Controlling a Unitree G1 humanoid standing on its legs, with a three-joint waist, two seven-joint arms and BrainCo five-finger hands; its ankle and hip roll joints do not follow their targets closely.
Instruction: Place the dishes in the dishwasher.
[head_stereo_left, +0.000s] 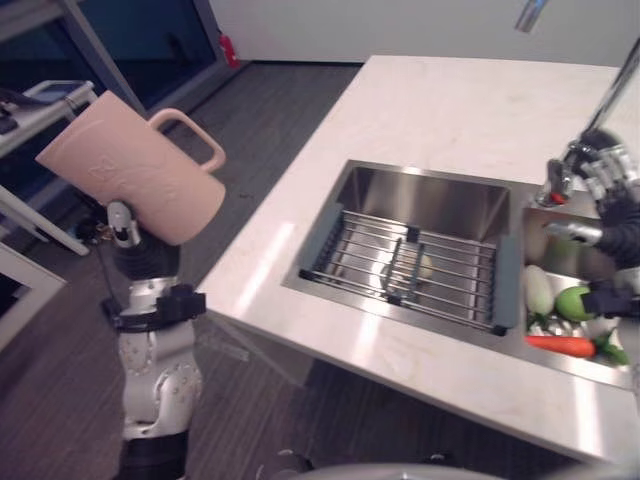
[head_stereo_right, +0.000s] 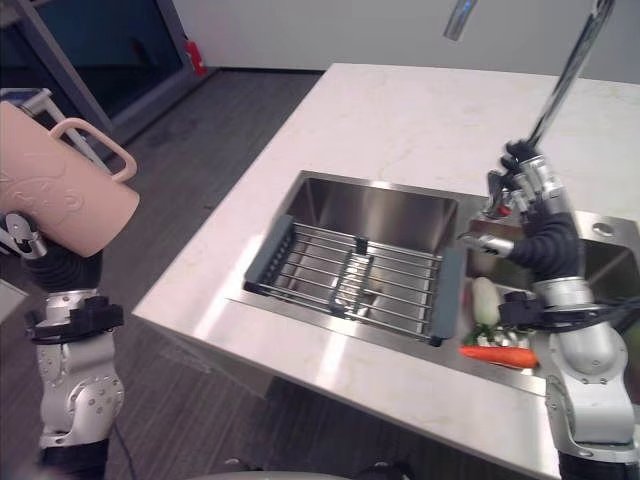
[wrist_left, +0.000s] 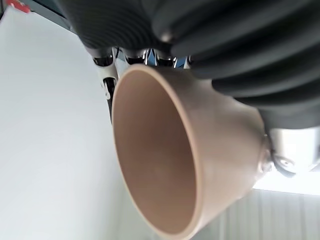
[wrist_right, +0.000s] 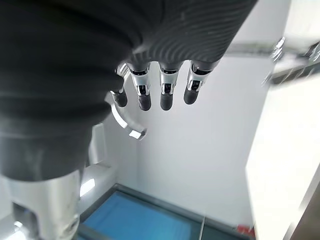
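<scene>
A large pink mug (head_stereo_left: 130, 175) with a loop handle hangs tilted in the air to the left of the counter, over the floor. My left hand (head_stereo_left: 122, 228) is shut on it from below and mostly hidden behind it. The left wrist view looks into the mug's open mouth (wrist_left: 155, 155), which holds nothing, with my fingers (wrist_left: 106, 65) against its outer wall. My right hand (head_stereo_right: 530, 190) is raised over the right sink basin beside the faucet, fingers (wrist_right: 167, 92) relaxed and holding nothing.
A white stone counter (head_stereo_left: 450, 110) holds a steel sink with a grey wire rack (head_stereo_left: 415, 265) across its left basin. A carrot (head_stereo_left: 560, 345) and other vegetables lie in the right basin. The tall faucet (head_stereo_right: 560, 85) stands behind my right hand. A white table is far left.
</scene>
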